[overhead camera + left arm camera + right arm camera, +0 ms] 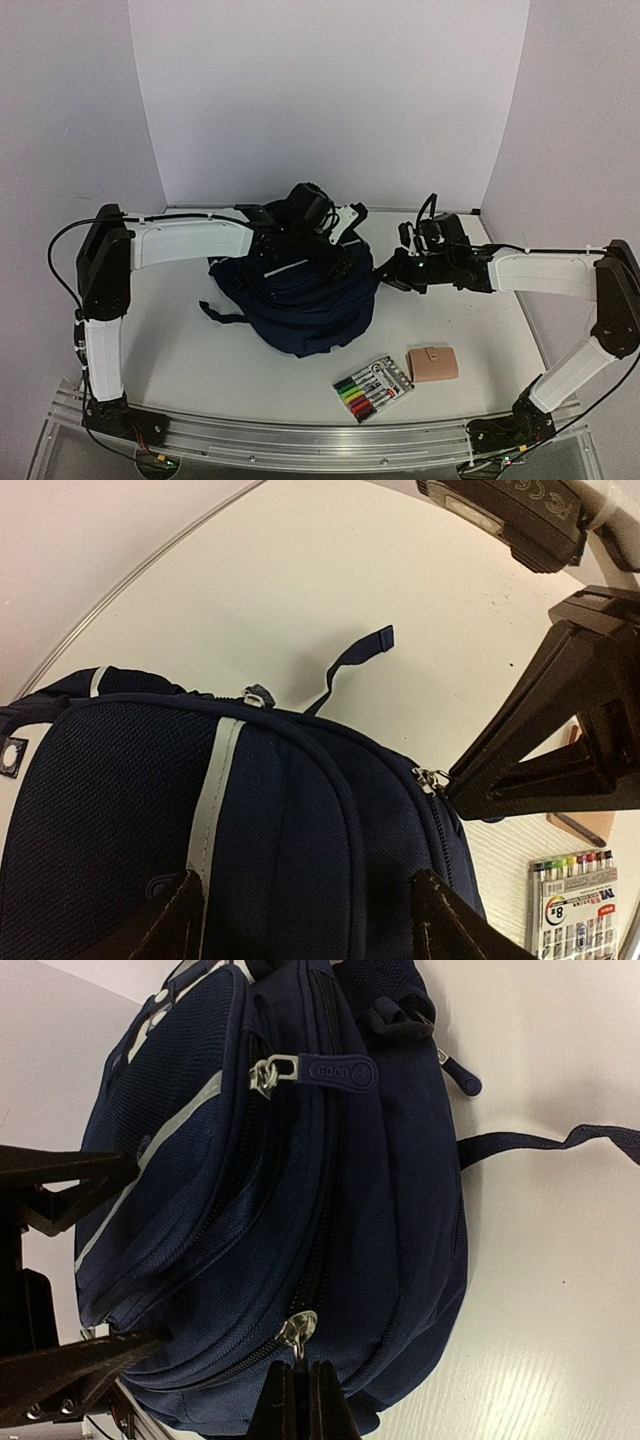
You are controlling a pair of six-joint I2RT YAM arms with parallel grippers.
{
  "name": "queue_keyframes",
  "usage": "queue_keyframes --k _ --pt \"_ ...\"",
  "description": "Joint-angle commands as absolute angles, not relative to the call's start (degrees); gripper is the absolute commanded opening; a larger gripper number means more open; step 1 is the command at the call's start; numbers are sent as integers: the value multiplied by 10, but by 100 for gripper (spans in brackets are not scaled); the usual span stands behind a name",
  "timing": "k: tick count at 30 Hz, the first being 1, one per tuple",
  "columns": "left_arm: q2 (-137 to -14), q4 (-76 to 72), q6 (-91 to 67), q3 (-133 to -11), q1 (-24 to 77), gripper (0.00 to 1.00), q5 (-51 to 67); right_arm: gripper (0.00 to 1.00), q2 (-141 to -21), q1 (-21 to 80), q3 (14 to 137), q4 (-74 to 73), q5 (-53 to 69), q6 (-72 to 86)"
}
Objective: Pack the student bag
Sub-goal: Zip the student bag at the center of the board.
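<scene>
Two robot arms meet at a navy backpack (300, 305) lying at the middle of a white table (190, 365).
On the left, the left gripper (303, 880) hangs over the bag's top ridge with its fingers apart, one on each side of the fabric; whether they press it cannot be told. The bag's long axis runs across the table. At its right end, the right gripper (300, 1375) has its fingers together, pinched on a zipper pull (297, 1328), so the right arm is nearer the zip, whose track curves leftward. In front of the bag's right end, apart from it, lies a marker pack (373, 388) and, to the front right, a tan wallet (433, 363). Plain white walls stand behind.
</scene>
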State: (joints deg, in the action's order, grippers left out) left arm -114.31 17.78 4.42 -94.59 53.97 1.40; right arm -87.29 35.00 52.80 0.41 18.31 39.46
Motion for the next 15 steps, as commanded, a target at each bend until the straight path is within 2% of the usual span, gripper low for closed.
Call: queue_keyframes --k 1,2,6,9,11,15 --pt "-1153 160 73 -969 547 68 37 0 -852 347 530 27 177 404" --pt "-1155 160 74 -971 548 62 35 0 -852 347 530 27 176 404" --pt "-1148 147 73 -951 548 26 49 0 -840 347 528 26 148 410" --pt "-1133 141 73 -925 548 6 62 0 -822 347 528 17 133 403" --pt "-1115 131 73 -900 549 0 69 0 -811 347 527 6 119 397" --pt "-1078 113 61 -850 550 0 94 0 -803 340 528 0 118 387"
